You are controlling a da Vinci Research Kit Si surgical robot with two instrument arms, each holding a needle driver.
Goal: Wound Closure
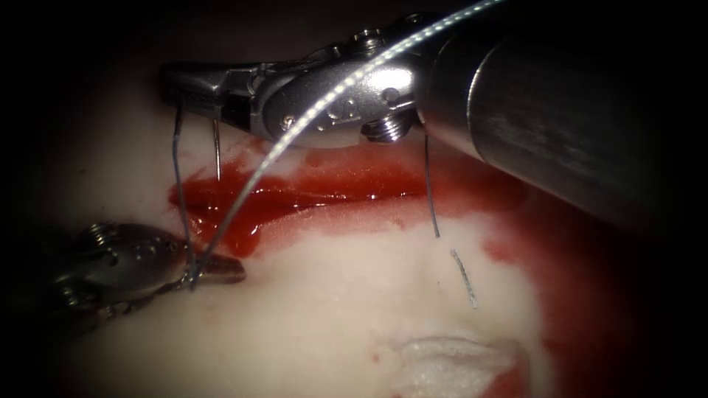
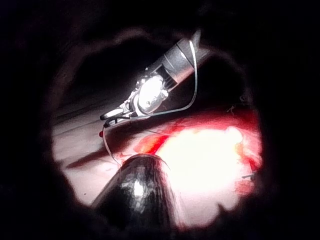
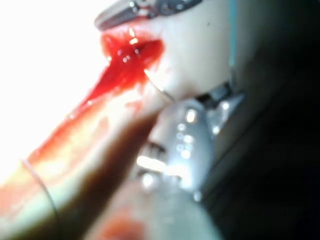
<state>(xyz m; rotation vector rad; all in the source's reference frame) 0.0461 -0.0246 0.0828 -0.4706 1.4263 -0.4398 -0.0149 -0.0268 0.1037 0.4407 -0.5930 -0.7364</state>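
Right tool [image 1: 184, 92] comes in from the upper right of the endoscope frame, thick shaft slanting down from the right edge, wrist level, jaws pointing left at the upper left. Its jaws look clenched on the thread [image 1: 178, 169], which drops straight down from the tip; a short thin metal piece hangs just right of that strand, could be the needle [image 1: 217, 151], cannot tell for sure, and its lower tip sits at the edge of the red fluid [image 1: 295, 195]. Left tool [image 1: 214, 271] enters low from the left edge, lower left of the frame, lying nearly flat, jaws pointing right and clamped shut on the thread where the dark strand and a pale braided strand meet. The pale strand arcs up and right from there, crosses over the right tool's wrist and leaves at the top edge. Tissue [image 1: 332, 324] fills the centre and bottom; the cut [image 1: 310, 193] runs sideways across the middle, pooled with red fluid. Both jaw tips are at the left end of the cut, right tool above it, left tool below it. Two short cut ends of thread [image 1: 464, 278] lie right of centre, one dark strand hanging under the right tool's wrist, one pale below it on the tissue. Left wrist view shows the right tool [image 2: 112, 115] with thread looping off its shaft.
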